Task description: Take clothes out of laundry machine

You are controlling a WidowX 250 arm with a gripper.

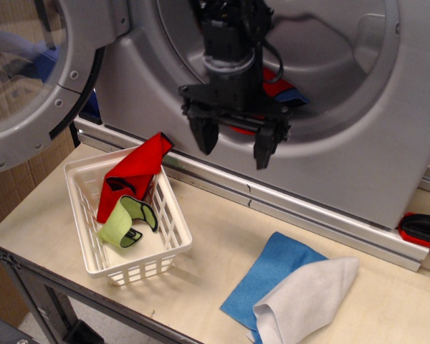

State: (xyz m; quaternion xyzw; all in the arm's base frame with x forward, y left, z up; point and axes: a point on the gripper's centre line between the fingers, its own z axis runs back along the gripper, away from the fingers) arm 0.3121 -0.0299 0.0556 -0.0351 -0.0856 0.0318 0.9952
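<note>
The grey laundry machine (358, 165) fills the back, its round door (36, 79) swung open at the left. My gripper (234, 149) is open and empty, hanging just in front of the drum mouth's lower rim. Behind it, inside the drum, lie a red cloth (278, 84) and a darker blue cloth (295, 96), partly hidden by the arm. A white basket (140, 261) on the table at the left holds another red cloth (132, 172) and a lime-green piece (122, 226).
A light-blue sheet (269, 276) with a white cloth (308, 297) on it lies at the table's front right. A red-and-black tool (423, 229) sits at the right edge. The washer's metal rail (308, 215) runs along the table's back.
</note>
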